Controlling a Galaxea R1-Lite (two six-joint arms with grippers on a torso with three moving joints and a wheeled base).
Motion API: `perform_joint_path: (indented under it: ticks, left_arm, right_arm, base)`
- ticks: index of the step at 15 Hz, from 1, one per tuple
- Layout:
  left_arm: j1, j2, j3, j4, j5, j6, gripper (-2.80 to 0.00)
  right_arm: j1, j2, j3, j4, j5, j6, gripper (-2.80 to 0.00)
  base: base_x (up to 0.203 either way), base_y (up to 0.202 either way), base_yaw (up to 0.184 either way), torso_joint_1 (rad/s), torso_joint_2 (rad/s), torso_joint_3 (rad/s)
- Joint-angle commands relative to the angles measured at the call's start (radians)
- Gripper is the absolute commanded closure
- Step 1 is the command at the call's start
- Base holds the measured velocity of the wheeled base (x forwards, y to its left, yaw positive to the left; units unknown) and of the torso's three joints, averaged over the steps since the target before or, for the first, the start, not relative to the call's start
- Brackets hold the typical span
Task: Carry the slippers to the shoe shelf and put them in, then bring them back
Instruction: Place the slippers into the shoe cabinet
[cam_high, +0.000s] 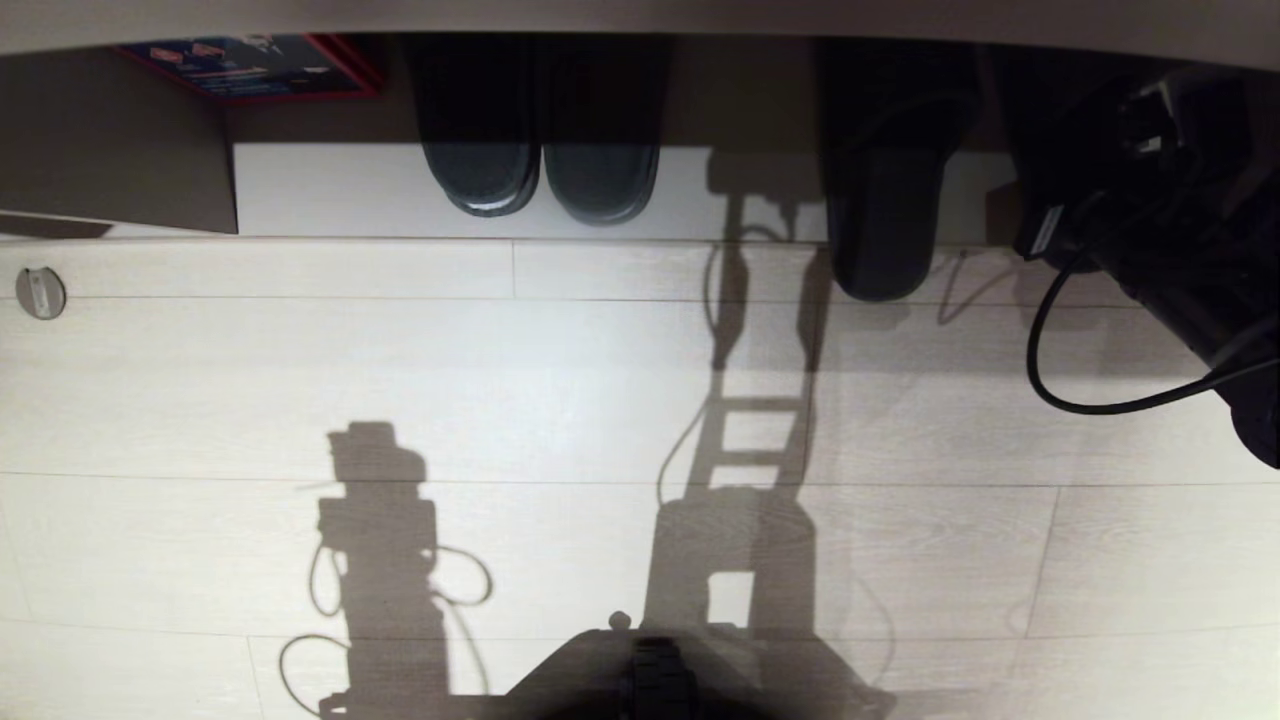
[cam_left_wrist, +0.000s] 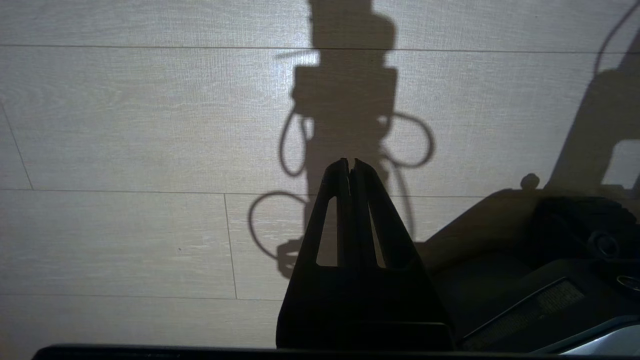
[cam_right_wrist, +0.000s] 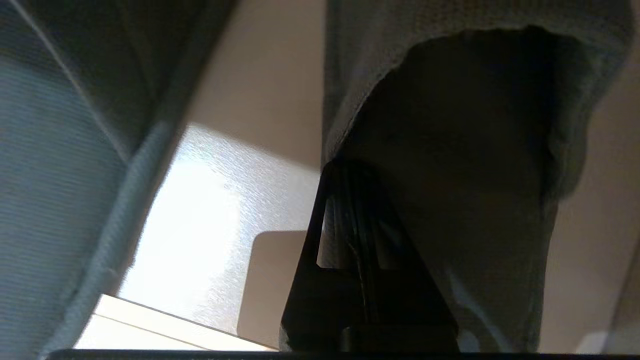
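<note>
The right gripper (cam_right_wrist: 350, 172) has its fingers pinched on the band of the slippers (cam_high: 885, 210), holding them at the shoe shelf (cam_high: 330, 190) to slide in.

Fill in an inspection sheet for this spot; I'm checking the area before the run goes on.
Surface: pale plank floor, crossed by the robot's shadows.
Job's things: slippers at the shoe shelf opening, heel end out over the floor.
Clutter: second dark pair with grey tips in the shelf; red-edged blue box deeper in; small round disc on the floor.
Grippers: right gripper shut on a slipper's band edge; left gripper shut, empty, above the floor.
Cables: black cable looping from the right arm.
Surroundings: board above the shelf; no people seen.
</note>
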Motion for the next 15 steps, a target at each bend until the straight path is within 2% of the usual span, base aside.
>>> perform_joint_path:
  ticks: [1,7,15]
  left_arm:
    - [0.0,0.0,0.0,0.0,0.0,0.0,0.0]
    - [0.0,0.0,0.0,0.0,-0.001,0.001,0.0]
    - [0.0,0.0,0.0,0.001,-0.003,0.006,0.0]
  right_arm:
    - [0.008,0.009,-0.012,-0.002,0.002,-0.003,0.0]
    - [0.053,-0.011,-0.013,0.002,-0.005,0.005,0.0]
    - [0.067,-0.033,-0.014,0.006,0.005,0.01,0.0]
  base:
    - [0.0,0.0,0.0,0.0,0.0,0.0]
    - [0.0,0.0,0.0,0.0,0.0,0.0]
    - [0.0,0.0,0.0,0.0,0.0,0.0]
